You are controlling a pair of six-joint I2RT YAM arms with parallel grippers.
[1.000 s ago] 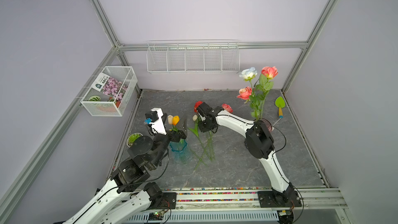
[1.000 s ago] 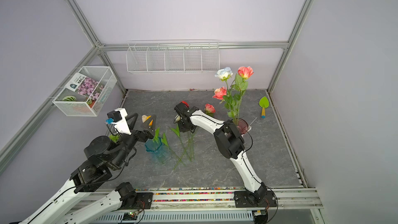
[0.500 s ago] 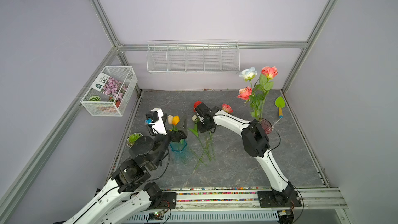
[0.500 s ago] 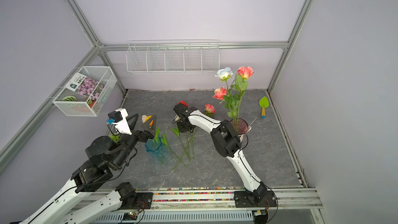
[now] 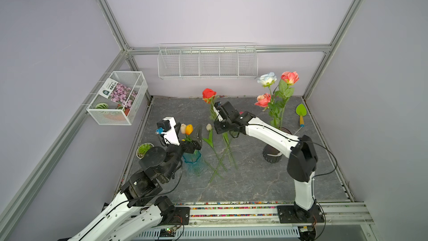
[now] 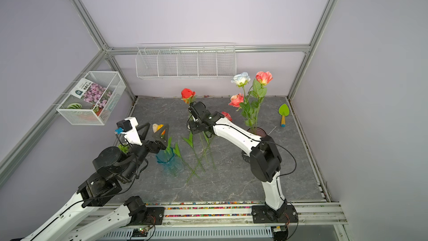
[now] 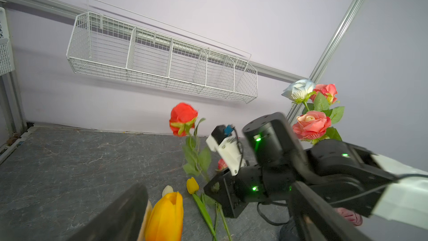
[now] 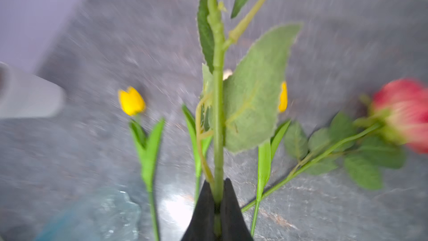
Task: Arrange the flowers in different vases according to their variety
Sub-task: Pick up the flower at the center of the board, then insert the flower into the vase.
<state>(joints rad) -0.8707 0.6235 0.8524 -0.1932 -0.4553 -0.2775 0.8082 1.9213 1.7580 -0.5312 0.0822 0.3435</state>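
Right gripper (image 8: 217, 183) pinches the ruffled red rose (image 5: 209, 94) by its stem above loose yellow tulips (image 8: 131, 100). Left gripper (image 6: 157, 126) is spread around the orange tulip (image 5: 189, 129) in the teal ribbed glass vase (image 5: 191, 158).

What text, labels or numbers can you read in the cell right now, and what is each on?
Flower packet in the side wire basket: dark characters and a small logo on its white header, seen in both top views, too small to read.
Nothing else in any view carries legible text, numbers or brand marks.
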